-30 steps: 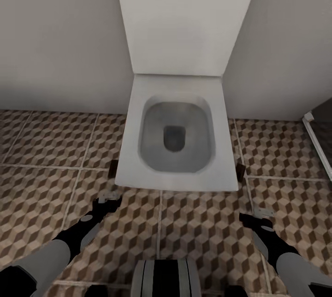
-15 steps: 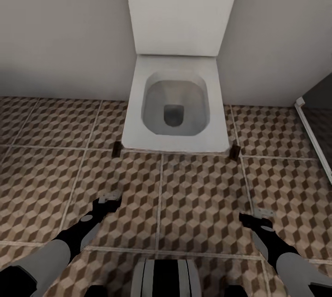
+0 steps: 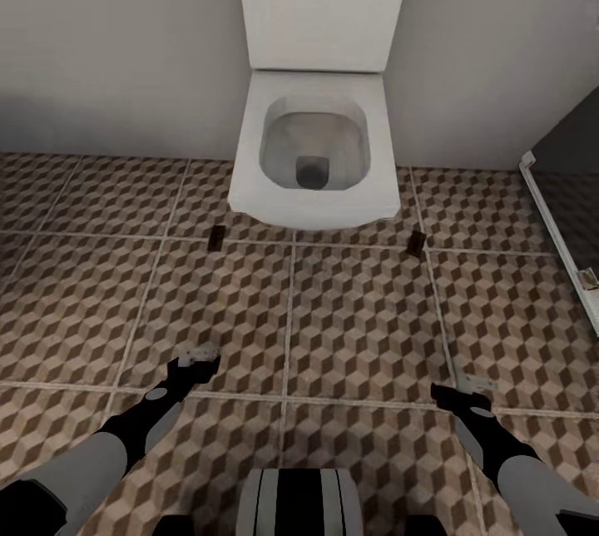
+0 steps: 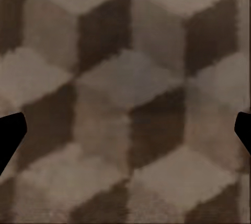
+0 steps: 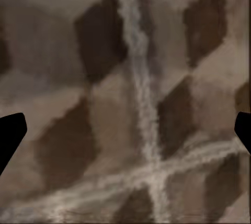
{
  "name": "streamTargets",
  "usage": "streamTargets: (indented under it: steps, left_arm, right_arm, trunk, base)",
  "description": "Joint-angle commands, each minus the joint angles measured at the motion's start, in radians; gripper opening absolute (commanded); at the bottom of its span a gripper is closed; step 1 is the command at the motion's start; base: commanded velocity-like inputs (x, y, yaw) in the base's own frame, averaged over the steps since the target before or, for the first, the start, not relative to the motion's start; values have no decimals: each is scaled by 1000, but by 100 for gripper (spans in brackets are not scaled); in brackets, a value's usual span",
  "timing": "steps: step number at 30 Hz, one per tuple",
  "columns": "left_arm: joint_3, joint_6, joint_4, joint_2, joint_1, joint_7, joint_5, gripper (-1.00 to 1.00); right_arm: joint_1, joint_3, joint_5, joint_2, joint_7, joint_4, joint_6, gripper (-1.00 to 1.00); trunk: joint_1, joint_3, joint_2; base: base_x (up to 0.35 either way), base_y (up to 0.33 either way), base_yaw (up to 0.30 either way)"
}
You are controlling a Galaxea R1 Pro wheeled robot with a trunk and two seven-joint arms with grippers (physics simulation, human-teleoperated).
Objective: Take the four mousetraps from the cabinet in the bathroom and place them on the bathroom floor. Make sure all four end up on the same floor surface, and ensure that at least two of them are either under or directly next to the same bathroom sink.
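Head view: two mousetraps (image 3: pixel 217 237) (image 3: pixel 416 244) lie lengthwise toward the wall, flanking the toilet (image 3: pixel 314 155); both jaws spread, empty.

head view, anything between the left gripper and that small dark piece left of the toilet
Nothing visible: only bare brown-and-beige cube-pattern floor tiles lie between the left gripper and the small dark brown piece. The white square toilet bowl sits beyond it, toward the wall.

Ahead, the white toilet (image 3: pixel 312 149) juts from the wall over the bathroom floor (image 3: pixel 358 328). 2 small dark items (image 3: pixel 216 237) flank it; open tile lies between these and both grippers.
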Motion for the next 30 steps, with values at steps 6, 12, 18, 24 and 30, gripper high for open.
streamTargets:
  steps: [6, 12, 18, 24, 30]
  left_arm:
    - [-6, -6, 0, 1, -1, 0, 10, 100]
    - [-3, -11, -1, 1, -1, 2, 9, 100]
    - [-5, -14, -2, 0, -1, 6, 8, 100]
    - [-8, -15, -3, -1, -1, 9, 3, 100]
    - [-5, -15, -4, -5, -1, 14, 2, 100]
  right_arm:
    - [0, -1, -4, 0, -1, -4, -3, 100]
    - [0, 0, -3, 0, -2, -8, -3, 100]
    - [0, 0, -3, -1, -3, -10, -2, 100]
    - [0, 0, -3, -2, -4, -11, -2, 100]
    - [0, 1, -3, -2, -10, -12, -1, 100]
  trunk:
    - [-1, 0, 0]
    - [-1, 0, 0]
    - [-1, 0, 0]
    - [-1, 0, 0]
    - [-1, 0, 0]
  base:
    - [-325, 0, 0]
    - [-164, 0, 0]
    - [-52, 0, 0]
    - [-15, 0, 0]
    - [-5, 0, 0]
